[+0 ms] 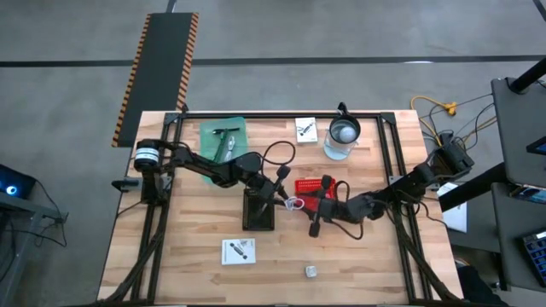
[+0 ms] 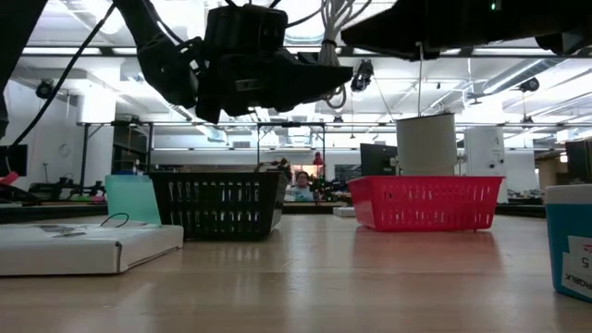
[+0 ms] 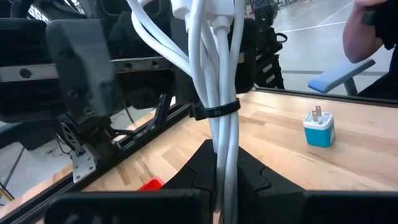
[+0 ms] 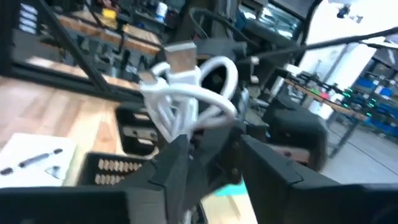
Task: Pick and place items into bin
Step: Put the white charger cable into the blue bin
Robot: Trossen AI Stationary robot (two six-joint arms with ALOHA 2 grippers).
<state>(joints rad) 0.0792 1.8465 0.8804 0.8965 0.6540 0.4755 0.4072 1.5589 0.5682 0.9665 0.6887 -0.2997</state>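
High view shows both arms meeting mid-table above the black basket [image 1: 258,210], beside the red basket [image 1: 314,188]. Left gripper [image 3: 225,186] is clamped on a white cable bundle [image 3: 214,74], held in the air. Right gripper [image 4: 208,155] sits just beside the same bundle, its fingers [image 4: 171,163] parted. One white card [image 1: 239,251] and the white-and-blue plug charger lie nearer the front edge.

Glossy white plastic cable bundle [image 3: 217,93], pale smooth wooden table [image 1: 358,256], red plastic mesh basket [image 2: 425,202].
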